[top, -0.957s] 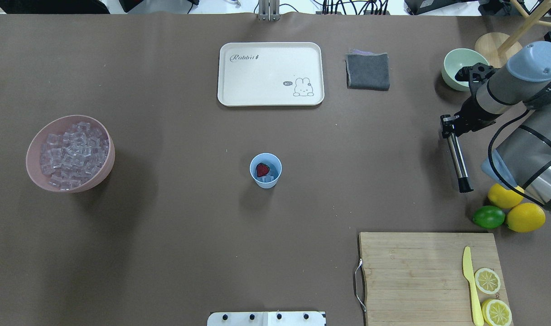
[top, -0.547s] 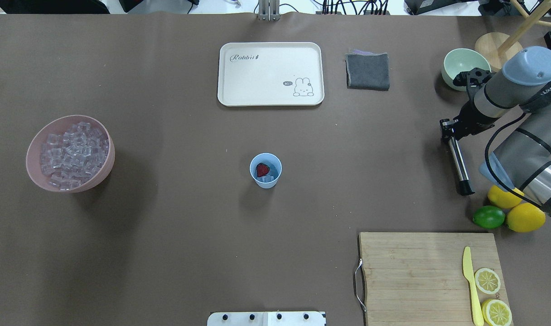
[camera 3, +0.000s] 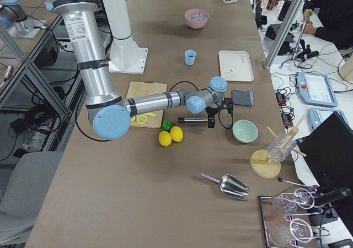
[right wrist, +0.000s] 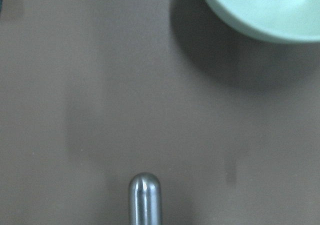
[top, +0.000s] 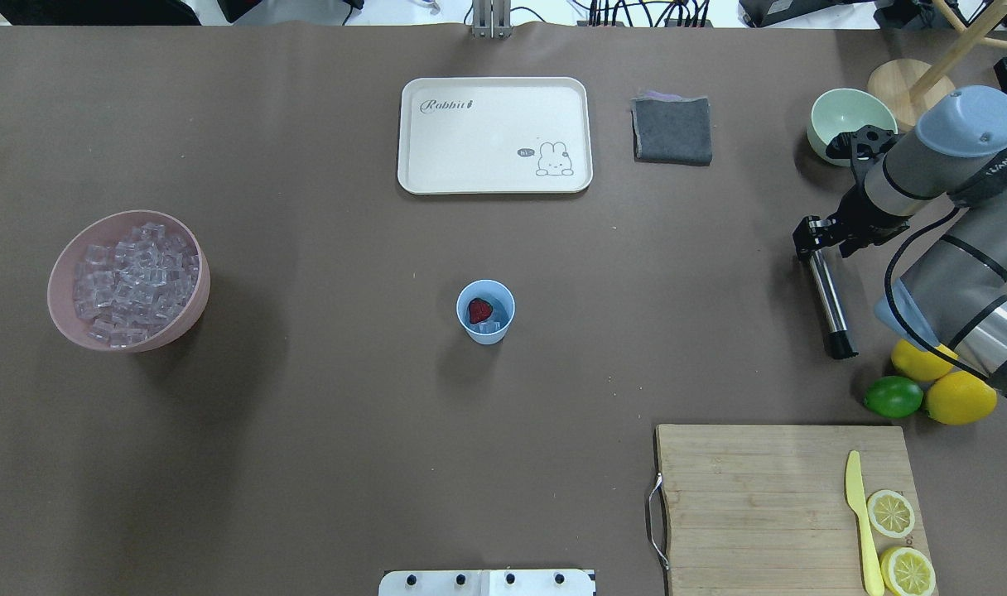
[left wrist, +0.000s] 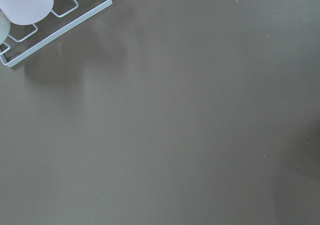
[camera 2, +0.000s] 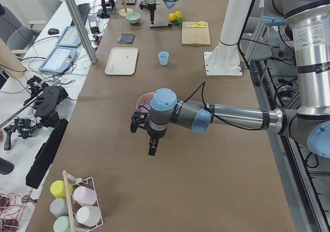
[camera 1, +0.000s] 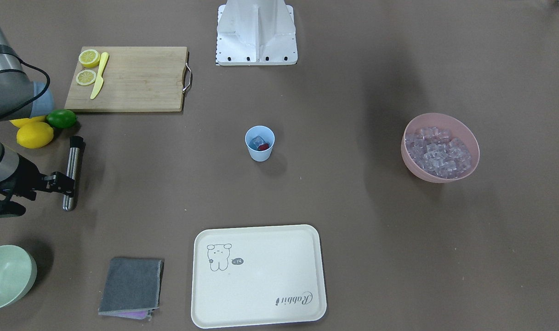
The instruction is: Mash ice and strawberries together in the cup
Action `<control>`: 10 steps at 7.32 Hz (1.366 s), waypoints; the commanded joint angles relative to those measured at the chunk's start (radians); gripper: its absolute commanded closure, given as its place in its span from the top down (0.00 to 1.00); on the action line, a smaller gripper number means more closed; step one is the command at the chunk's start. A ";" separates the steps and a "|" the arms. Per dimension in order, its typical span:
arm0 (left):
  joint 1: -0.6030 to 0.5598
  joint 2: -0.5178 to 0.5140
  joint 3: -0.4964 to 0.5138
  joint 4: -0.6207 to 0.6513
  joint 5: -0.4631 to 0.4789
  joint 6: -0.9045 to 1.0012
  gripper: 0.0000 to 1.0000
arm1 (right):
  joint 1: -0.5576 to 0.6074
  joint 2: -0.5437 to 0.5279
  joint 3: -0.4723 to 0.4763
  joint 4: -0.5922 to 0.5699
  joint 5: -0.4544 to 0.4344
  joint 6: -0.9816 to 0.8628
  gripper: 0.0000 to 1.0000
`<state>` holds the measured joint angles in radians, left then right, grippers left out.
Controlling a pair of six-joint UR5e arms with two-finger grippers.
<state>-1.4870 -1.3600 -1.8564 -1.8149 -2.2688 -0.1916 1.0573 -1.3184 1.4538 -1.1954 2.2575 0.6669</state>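
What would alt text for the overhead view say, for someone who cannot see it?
At the brown table's right side, the robot's right gripper has just let go of a metal muddler. At the centre stands a pale-blue cup containing a strawberry and ice; a pink bowl of ice sits far left.

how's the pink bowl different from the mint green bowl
The pink bowl is heaped with clear ice cubes; the mint-green bowl looks empty. In the overhead view the pink bowl sits alone on the table's left side, while the mint-green bowl sits at the far right, close by the right arm's pincer, which has just let go of a steel muddler. The pink bowl also looks wider. Both are round, plain-coloured and upright.
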 commanded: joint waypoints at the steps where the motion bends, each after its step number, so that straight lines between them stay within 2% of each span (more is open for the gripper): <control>1: -0.003 -0.049 0.074 0.006 -0.017 0.001 0.97 | 0.146 -0.031 0.031 -0.010 0.101 -0.129 1.00; 2: -0.031 -0.097 0.148 0.008 -0.059 0.020 0.97 | 0.189 -0.077 0.098 -0.062 0.103 -0.186 1.00; 3: -0.092 -0.172 0.255 0.053 -0.110 0.140 0.97 | 0.249 -0.138 0.187 -0.160 0.102 -0.288 1.00; 4: -0.145 -0.247 0.331 0.144 -0.129 0.250 0.97 | 0.335 -0.224 0.256 -0.223 0.102 -0.447 1.00; 5: -0.166 -0.281 0.385 0.187 -0.126 0.321 0.97 | 0.381 -0.270 0.319 -0.305 0.100 -0.516 1.00; 6: -0.179 -0.277 0.394 0.187 -0.129 0.324 0.97 | 0.407 -0.319 0.347 -0.328 0.091 -0.550 1.00; 8: -0.185 -0.245 0.375 0.183 -0.123 0.322 0.98 | 0.415 -0.355 0.335 -0.331 0.088 -0.592 1.00; 9: -0.185 -0.202 0.331 0.180 -0.118 0.313 0.98 | 0.415 -0.373 0.332 -0.329 0.076 -0.616 1.00; 10: -0.184 -0.170 0.260 0.181 -0.112 0.206 0.98 | 0.421 -0.398 0.323 -0.331 0.062 -0.691 1.00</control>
<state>-1.6710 -1.5713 -1.5261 -1.6337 -2.3881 0.0992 1.4727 -1.6870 1.7845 -1.5246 2.3347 0.0459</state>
